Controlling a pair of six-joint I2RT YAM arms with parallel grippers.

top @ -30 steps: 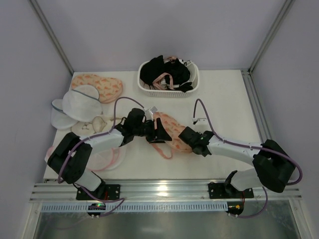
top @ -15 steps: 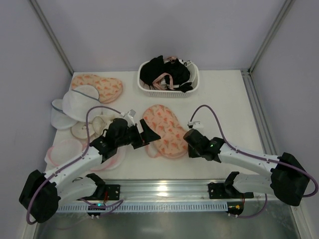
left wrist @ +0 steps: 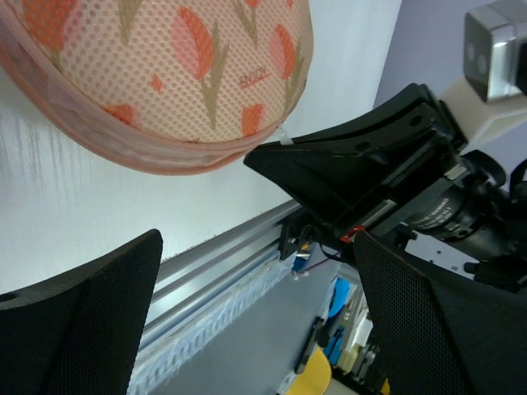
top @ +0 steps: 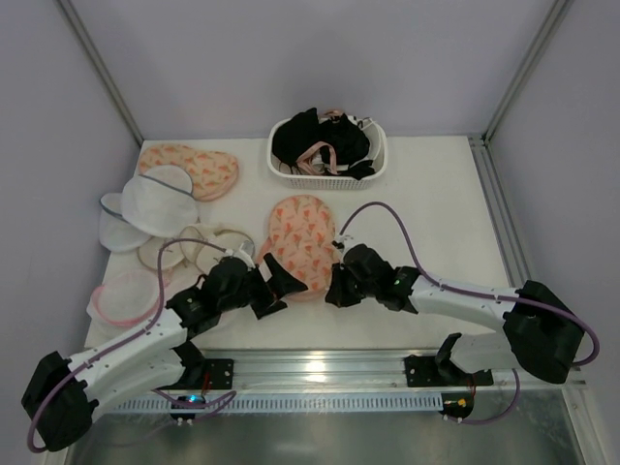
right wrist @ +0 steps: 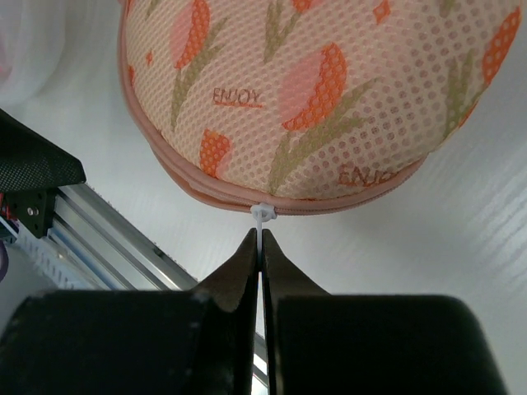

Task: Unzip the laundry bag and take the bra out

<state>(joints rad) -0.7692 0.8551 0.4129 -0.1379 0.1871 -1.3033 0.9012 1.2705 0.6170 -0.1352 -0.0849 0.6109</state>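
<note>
Your right fingers (right wrist: 244, 265) pinch the white zip pull (right wrist: 262, 213) at the near rim of the bag (top: 303, 235), which lies on the table (top: 426, 194) in front of the basket (top: 329, 180). Your left fingers (left wrist: 103, 317) gape wide just beside it.

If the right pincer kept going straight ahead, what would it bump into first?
The right pincer would meet the little white zip pull first; its shut tips seem to be pinching it. Just behind comes the pink zip rim of the laundry bag.
</note>
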